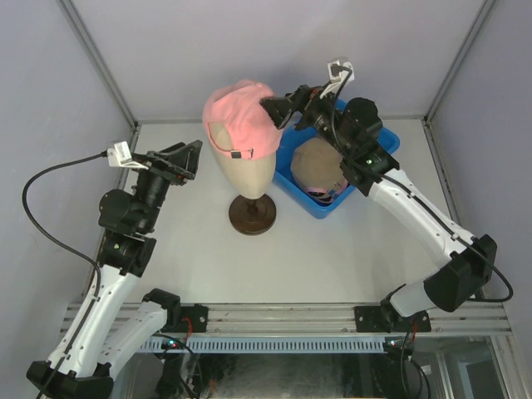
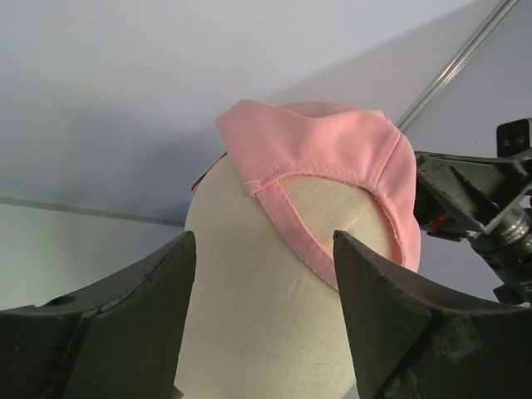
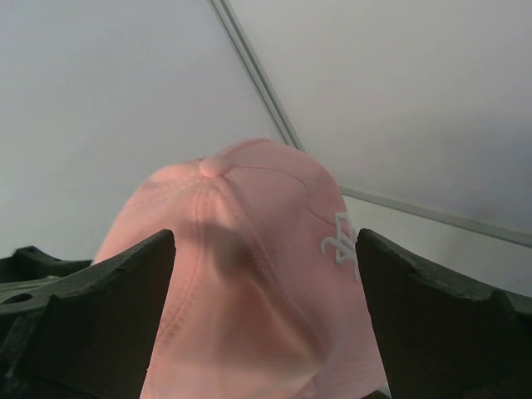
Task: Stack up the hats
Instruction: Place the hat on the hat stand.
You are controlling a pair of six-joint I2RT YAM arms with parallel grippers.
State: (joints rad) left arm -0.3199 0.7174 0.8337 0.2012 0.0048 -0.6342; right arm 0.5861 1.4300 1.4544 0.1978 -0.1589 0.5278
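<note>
Your left gripper (image 2: 264, 249) first: black fingers (image 2: 125, 324) spread fairly wide, holding nothing. Straight ahead of it, just past the tips, is a smooth beige egg-shaped mannequin head (image 2: 249, 316), with a gap between the two in the top view. On that head sits a soft pink fabric baseball cap (image 2: 332, 150), above and ahead of the left jaws, with its back opening and strap facing them. Below the head is a round brown base (image 1: 253, 214), standing on the white table (image 1: 332, 266). Your right gripper (image 3: 266, 241) is at the cap from the far side, opposite the left one. Its jaws are about as wide as they go, and the cap's crown lies between them. A white embroidered logo (image 3: 341, 241) shows near the finger on the right of the wrist view. It grips nothing; can't tell if the tips touch the fabric. Behind and below the right gripper is a blue plastic bin (image 1: 384, 140) with a tan fabric cap (image 1: 320, 162) lying in it. Something pinkish shows at that cap's near edge, too small to name.
</note>
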